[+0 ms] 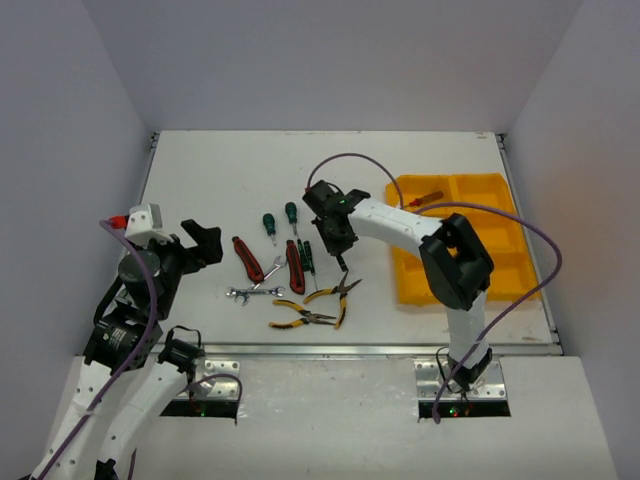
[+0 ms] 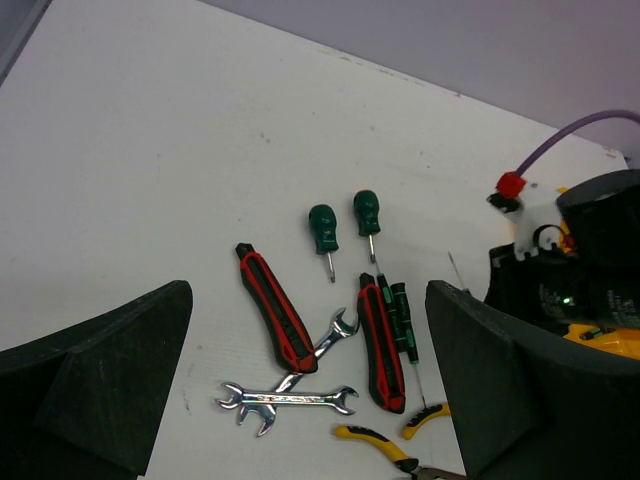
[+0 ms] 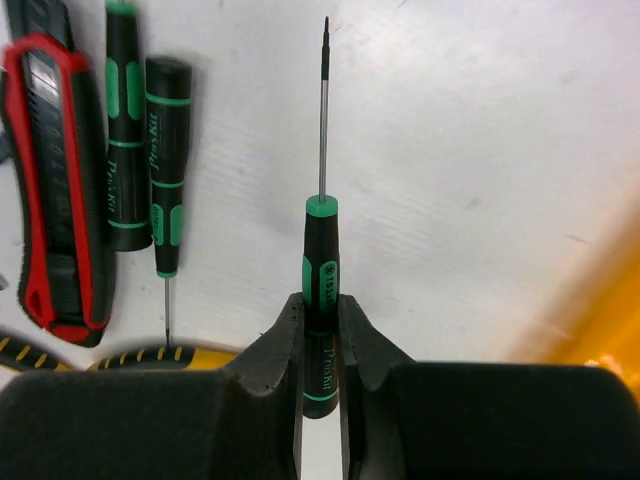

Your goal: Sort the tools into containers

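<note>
My right gripper (image 3: 320,310) is shut on the handle of a slim green-and-black screwdriver (image 3: 321,250), whose thin shaft points away over the white table. In the top view this gripper (image 1: 338,238) sits between the tool pile and the yellow tray (image 1: 405,285). A red-handled screwdriver (image 1: 428,198) lies in a far compartment of the tray. My left gripper (image 2: 308,300) is held open to the left of the pile, with nothing between its fingers (image 2: 120,370). In the pile lie two red-handled cutters (image 2: 275,310), two crossed silver wrenches (image 2: 290,400) and two stubby green screwdrivers (image 2: 323,228).
Two more slim green screwdrivers (image 3: 167,160) and a red cutter (image 3: 55,190) lie left of my right gripper. Two yellow-handled pliers (image 1: 300,318) rest near the table's front edge. White walls close in the table on three sides.
</note>
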Robot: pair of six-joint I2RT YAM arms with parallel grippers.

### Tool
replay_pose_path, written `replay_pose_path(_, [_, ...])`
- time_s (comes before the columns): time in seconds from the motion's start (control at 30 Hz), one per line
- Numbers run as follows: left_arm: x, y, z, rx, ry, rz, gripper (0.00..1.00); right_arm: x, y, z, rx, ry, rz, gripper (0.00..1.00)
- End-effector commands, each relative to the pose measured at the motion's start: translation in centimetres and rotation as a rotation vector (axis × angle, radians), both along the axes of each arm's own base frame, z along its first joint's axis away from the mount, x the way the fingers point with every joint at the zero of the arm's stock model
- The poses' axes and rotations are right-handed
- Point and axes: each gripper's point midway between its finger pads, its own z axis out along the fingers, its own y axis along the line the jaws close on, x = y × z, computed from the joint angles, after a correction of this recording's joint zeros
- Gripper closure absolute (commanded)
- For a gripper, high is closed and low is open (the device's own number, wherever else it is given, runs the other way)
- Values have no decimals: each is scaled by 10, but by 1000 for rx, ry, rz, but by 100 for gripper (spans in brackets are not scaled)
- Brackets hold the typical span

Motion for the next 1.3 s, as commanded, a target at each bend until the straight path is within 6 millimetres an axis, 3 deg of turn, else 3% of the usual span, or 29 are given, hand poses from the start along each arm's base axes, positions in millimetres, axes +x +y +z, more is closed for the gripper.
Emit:
replay_pose_path(0.0, [1, -4, 10, -15, -45, -17, 0, 47, -52, 73, 32, -218, -24, 100])
replay_pose_path(0.13, [0, -5, 10, -16, -46, -20, 0, 58, -110, 98, 125, -287, -83, 100])
replay_pose_path(0.2, [1, -5, 11, -16, -46, -20, 0, 62, -117, 108, 149, -370, 16, 100])
replay_pose_path(0.33, [1, -6, 10, -16, -44, -24, 0, 66, -149, 113, -18, -502, 180, 100])
replay_pose_path(0.4, [1, -6, 10, -17, -46, -26, 0, 69, -166, 110, -94, -510, 237, 100])
replay_pose_path(0.57, [0, -6, 11, -17, -48, -25, 0, 72, -213, 82, -271, -469, 322, 100])
replay_pose_path(0.7, [0, -7, 11, -17, -47, -30, 0, 70, -226, 64, -325, -428, 408, 100])
replay_pose_path(0.97, [0, -10, 10, -16, -43, -41, 0, 64, -233, 48, -322, -388, 459, 99])
replay_pose_path(1.1, [0, -10, 10, -15, -41, -44, 0, 59, -241, 46, -354, -362, 436, 79])
replay_pose_path(1.17, [0, -11, 10, -16, -44, -48, 0, 59, -242, 53, -357, -365, 426, 74])
replay_pose_path(1.23, [0, -12, 10, -16, -42, -50, 0, 59, -241, 59, -349, -372, 421, 54])
replay_pose_path(1.27, [0, -11, 10, -15, -41, -49, 0, 58, -240, 64, -341, -378, 421, 52])
